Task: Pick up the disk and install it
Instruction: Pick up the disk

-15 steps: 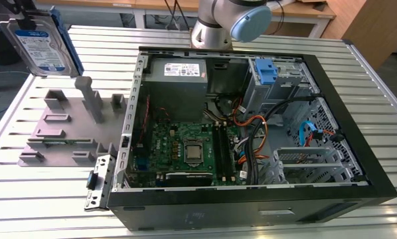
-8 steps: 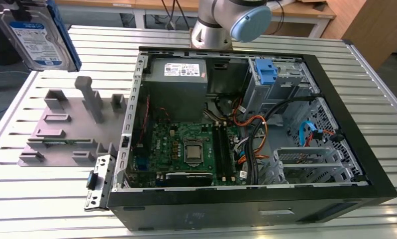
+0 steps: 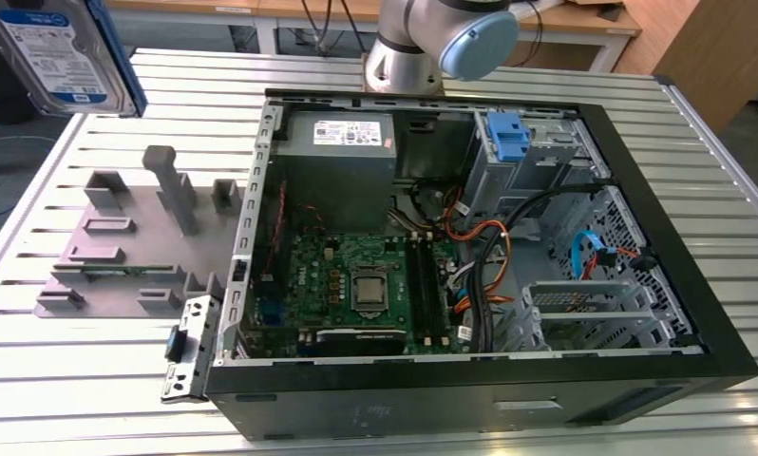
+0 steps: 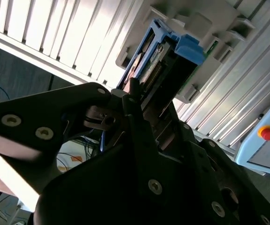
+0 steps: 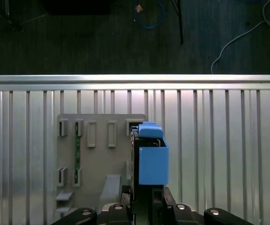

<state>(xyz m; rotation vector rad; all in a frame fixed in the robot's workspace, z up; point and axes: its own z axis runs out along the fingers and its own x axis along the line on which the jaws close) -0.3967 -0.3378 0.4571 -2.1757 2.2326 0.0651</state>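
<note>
The disk (image 3: 60,52), silver-grey with a blue-and-white label and a blue carrier frame, hangs in the air at the exterior view's top left, above the table's edge. Both wrist views show my gripper (image 5: 146,194) shut on the disk (image 5: 152,159), whose blue carrier end points away from the wrist. Seen in the second wrist view, the dark fingers (image 4: 135,105) clamp the disk (image 4: 160,61) edge-on. Below it lies the grey fixture plate (image 5: 97,154).
An open computer case (image 3: 258,237) lies on the slatted metal table (image 3: 49,380), with a motherboard (image 3: 353,285), a power-supply box (image 3: 341,133), cables and a drive bay holding a blue bracket (image 3: 511,138). The grey fixture (image 3: 125,237) sits beside the case, towards the exterior view's left. The arm's base (image 3: 405,57) stands behind the case.
</note>
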